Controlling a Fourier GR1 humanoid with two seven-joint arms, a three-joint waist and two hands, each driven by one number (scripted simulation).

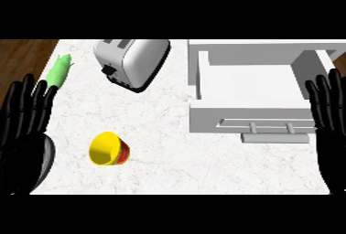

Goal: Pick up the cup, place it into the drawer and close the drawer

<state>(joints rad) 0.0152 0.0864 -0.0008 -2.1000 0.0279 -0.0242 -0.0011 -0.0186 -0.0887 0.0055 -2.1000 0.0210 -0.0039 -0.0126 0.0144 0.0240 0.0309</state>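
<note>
A yellow cup (108, 149) with a red band lies tipped on its side on the white marble counter (182, 155), its mouth facing the lower left. To the upper right, the white drawer (202, 77) stands pulled open with nothing showing inside, its handle (267, 124) on the near front panel. My left hand (24, 123) rests open at the left edge, fingers up, left of the cup and apart from it. At the right edge my right hand (330, 114) is open too, fingers up, beside the drawer's right wall.
A silver toaster (130, 58) sits at the back centre, left of the drawer. A green vegetable (59, 71) lies at the back left near my left hand's fingertips. Dark wooden floor (24, 50) shows past the counter's left edge.
</note>
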